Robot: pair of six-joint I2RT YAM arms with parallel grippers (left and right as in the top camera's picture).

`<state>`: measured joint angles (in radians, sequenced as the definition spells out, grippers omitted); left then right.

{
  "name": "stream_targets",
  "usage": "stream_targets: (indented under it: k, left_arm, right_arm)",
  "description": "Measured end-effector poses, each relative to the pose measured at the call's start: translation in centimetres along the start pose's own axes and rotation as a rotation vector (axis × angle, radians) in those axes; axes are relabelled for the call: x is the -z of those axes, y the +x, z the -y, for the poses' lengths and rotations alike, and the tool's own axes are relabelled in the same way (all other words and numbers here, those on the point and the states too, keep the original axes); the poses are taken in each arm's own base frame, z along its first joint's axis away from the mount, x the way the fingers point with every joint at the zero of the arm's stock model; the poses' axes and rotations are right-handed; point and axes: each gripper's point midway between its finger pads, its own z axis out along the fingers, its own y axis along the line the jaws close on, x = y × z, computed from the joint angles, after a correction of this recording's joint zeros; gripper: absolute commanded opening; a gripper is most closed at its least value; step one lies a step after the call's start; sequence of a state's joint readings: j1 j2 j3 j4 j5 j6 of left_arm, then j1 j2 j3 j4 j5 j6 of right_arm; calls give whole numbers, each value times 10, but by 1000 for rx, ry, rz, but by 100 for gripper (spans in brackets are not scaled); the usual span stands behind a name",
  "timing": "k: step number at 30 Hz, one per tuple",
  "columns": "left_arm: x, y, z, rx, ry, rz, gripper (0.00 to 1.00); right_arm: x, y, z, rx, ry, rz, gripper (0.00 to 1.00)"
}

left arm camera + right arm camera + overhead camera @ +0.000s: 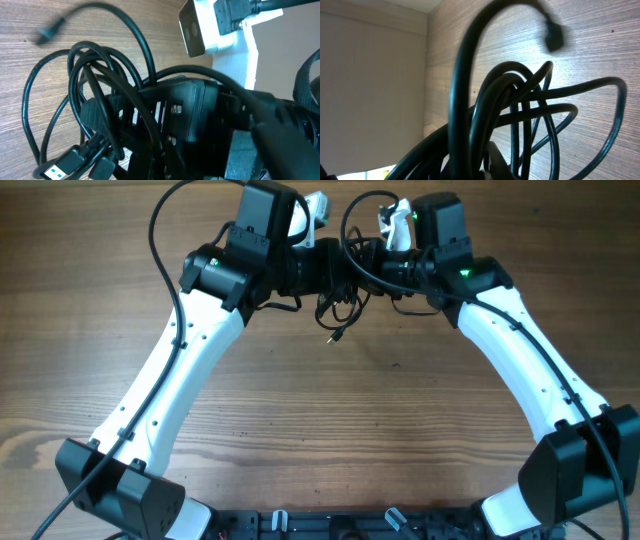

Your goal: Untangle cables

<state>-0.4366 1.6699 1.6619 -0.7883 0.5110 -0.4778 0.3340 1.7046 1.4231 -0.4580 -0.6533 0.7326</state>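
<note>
The cables [337, 298] are a knot of thin black cords held up between my two grippers at the far middle of the table, with one plug end [333, 335] hanging down. My left gripper [316, 268] is shut on the bundle's left side. Its wrist view shows loose loops [75, 95] and USB plugs [57, 169] at bottom left. My right gripper [366, 270] is shut on the right side. In its wrist view the cords [485, 110] wrap around one finger [496, 161], and a plug [552, 38] sticks up. The left jaws are dark and mostly hidden.
The wooden table [330, 430] lies under the bundle. The right arm's black gripper body [187, 112] and white camera mount [196, 27] fill the left wrist view close by. Thicker black arm wires [165, 240] arch above both wrists.
</note>
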Motion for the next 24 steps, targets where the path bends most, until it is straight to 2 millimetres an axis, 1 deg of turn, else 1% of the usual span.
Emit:
stream_targets:
  k: [2,5,6,8,9,12,13,15,16,18,19,22,24]
  left_arm:
    - [0,4,-5,13,-24,-14,4]
    - [1,14,-25,44,-134,-33,4]
    - [2,17,-34,58,-189,-32,4]
    - [5,18,-50,98,-285,-11,4]
    - [7,19,-57,116,-328,-1,4]
    - [9,22,-64,137,-379,4,4]
    - [9,23,-64,138,-385,1,4]
    - [10,30,-67,144,-413,-18,4]
    - [13,34,-72,148,-441,-28,4]
    - [17,39,-81,154,-491,-38,4]
    - [20,44,-85,150,-513,-58,4]
    - [23,53,-89,108,-535,-108,4]
    - [24,56,-90,80,-539,-128,4]
  right_arm:
    - [1,-1,2,-4,3,2,4]
    - [9,-5,7,3,-17,-11,4]
    - [19,-11,10,14,-42,-11,4]
    - [38,-17,11,25,-81,-10,4]
    - [53,-21,13,27,-100,-1,4]
    - [100,-30,16,28,-146,38,4]
    - [110,-30,18,23,-163,42,4]
    - [122,-30,25,-4,-181,36,4]
    - [125,-31,30,-20,-177,38,4]
    - [134,-32,46,-73,-133,52,4]
    - [134,-29,59,-113,-76,53,4]
    - [131,-12,99,-227,148,39,4]
    - [128,1,112,-264,257,15,4]
